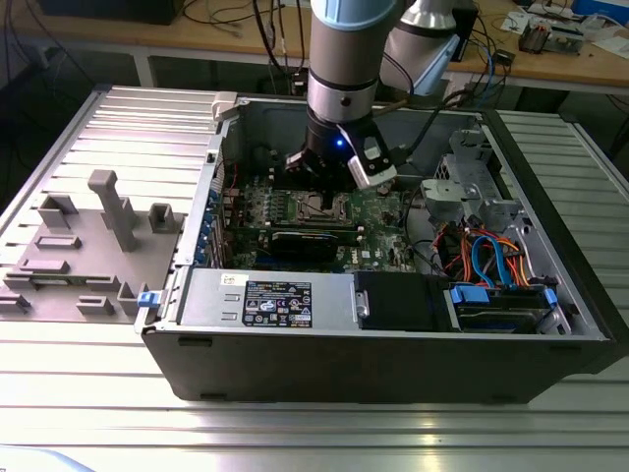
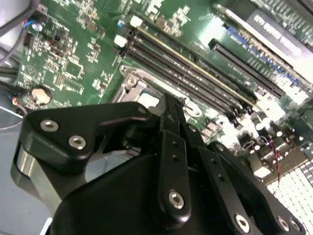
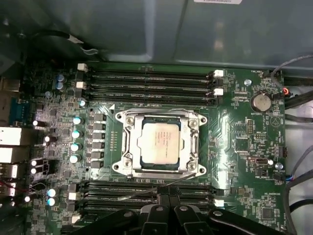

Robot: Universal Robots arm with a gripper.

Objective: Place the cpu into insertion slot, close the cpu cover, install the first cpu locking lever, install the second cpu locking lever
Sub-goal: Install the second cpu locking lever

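The open computer case point(image 1: 393, 324) lies on the ribbed surface point(image 1: 295, 433); inside, the cpu point(image 3: 159, 142) already sits in the insertion slot point(image 3: 128, 152) with the cpu cover point(image 3: 159, 119) down over it; the hand point(image 3: 168, 196), fingers together and empty, hovers beside a thin locking lever point(image 3: 154, 188), so levering seems the step in hand, calling for a precise hook-and-press.

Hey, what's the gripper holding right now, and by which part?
Cannot be told. The gripper is closed at the thin locking lever beside the cpu cover; a pinch isn't visible. The cpu lies seated, unheld.
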